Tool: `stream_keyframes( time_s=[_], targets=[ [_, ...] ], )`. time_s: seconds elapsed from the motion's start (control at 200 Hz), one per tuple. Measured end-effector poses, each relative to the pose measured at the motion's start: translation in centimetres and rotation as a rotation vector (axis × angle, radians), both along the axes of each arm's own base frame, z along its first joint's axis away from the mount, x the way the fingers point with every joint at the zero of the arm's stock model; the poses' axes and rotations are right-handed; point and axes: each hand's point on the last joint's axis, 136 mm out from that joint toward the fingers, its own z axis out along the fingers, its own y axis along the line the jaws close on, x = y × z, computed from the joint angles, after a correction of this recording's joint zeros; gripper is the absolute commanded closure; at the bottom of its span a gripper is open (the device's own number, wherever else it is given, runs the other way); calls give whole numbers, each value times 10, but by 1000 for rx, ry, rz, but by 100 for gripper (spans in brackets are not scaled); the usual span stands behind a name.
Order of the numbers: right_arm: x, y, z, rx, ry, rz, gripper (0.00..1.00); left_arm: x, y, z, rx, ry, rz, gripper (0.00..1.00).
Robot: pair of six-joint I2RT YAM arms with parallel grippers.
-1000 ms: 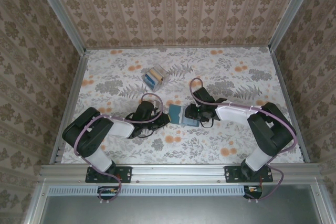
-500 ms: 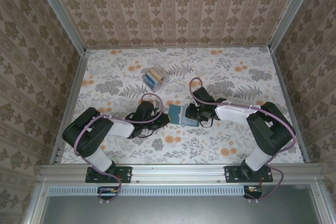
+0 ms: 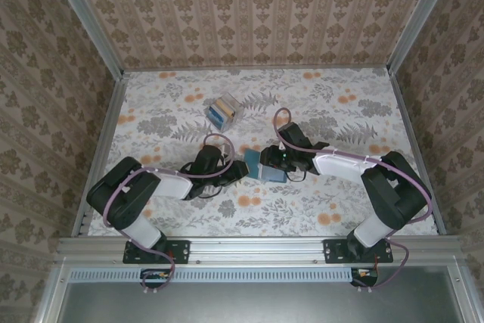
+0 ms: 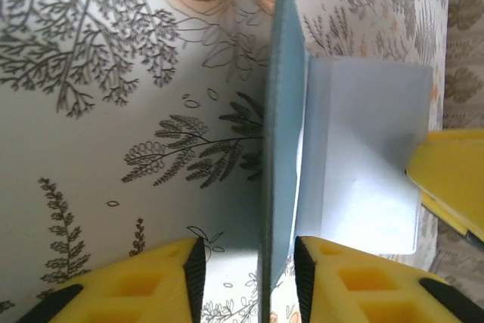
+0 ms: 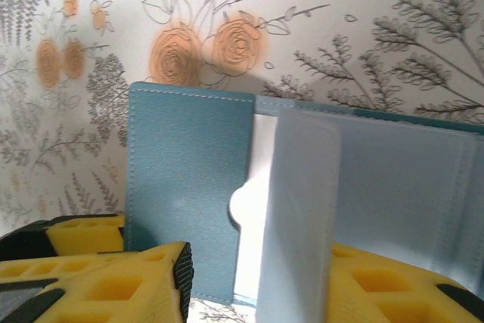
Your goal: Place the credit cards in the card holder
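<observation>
Card holder (image 5: 189, 209) open, teal, clear-sleeved.

Left hand (image 3: 238, 171), right hand (image 3: 266, 159) at card holder (image 3: 252, 164)

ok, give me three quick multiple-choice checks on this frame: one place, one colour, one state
1. Top view: where does the clear box sit relative to the card holder?
A. Nearer the robot than it
B. Beyond it, on the far side from the robot
C. At the table's right edge

2. The card holder's outside is:
A. Teal
B. Red
C. Black

3. The card holder is:
A. Folded shut, lying flat
B. Inside the clear box
C. Open, one flap on edge between the left hand's pads

Key:
1 B, in the top view the box lies above and left of the holder.
2 A, both wrist views show teal covers.
3 C, the left wrist view shows the flap edge-on between the yellow pads.
</observation>
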Motion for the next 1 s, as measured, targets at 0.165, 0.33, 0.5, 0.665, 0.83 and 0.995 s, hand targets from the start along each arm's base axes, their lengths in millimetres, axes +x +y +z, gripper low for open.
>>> stream_keyframes(
  time_s=[0.165, 0.33, 0.5, 0.665, 0.83, 0.995],
  targets=[
    [2, 6, 4, 33, -11, 10, 56, -3, 7, 5, 32, -14, -6, 43],
    [4, 11, 9, 67, -27, 13, 59, -4, 14, 9, 60, -33, -20, 39],
    [8, 16, 15, 104, -49, 17, 68, 0, 17, 10, 67, -42, -46, 38],
    [8, 18, 14, 129, -64, 19, 70, 4, 5, 16, 46, -61, -103, 38],
    [5, 18, 8, 148, -55, 14, 75, 2, 1, 8, 39, -32, -133, 38],
    [8, 20, 8, 166, -64, 13, 69, 4, -1, 10, 21, -34, -140, 38]
  ],
)
